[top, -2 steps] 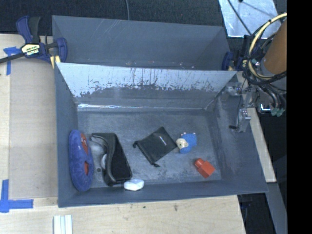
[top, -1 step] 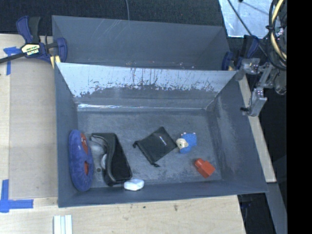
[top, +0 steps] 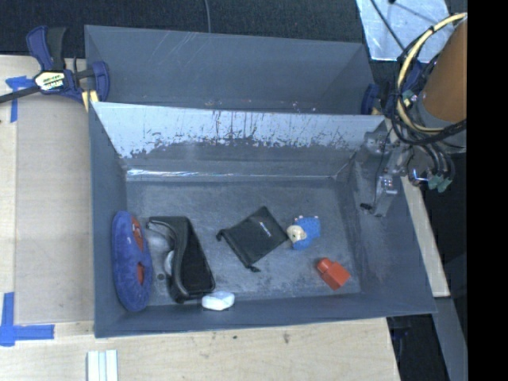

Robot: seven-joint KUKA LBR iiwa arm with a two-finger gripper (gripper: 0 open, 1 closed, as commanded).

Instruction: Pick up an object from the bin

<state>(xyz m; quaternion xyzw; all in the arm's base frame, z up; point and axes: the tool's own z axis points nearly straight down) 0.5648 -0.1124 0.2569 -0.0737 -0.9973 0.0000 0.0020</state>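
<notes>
My gripper (top: 378, 194) hangs over the bin's right wall, above the floor and with nothing seen in it. Nearest to it on the floor lies a small red-orange block (top: 333, 272), below and to its left. A small blue thing with a cream round end (top: 304, 232) lies left of the gripper. Beside that, toward the middle of the bin, a flat black pouch (top: 254, 237) rests at a tilt.
At the bin's left end a blue oval brush with red marks (top: 131, 260) lies along the wall. Next to it sits a black and grey curved tool (top: 185, 262), and a small white piece (top: 217, 300) lies at the front wall. The arm and cables stand at the right.
</notes>
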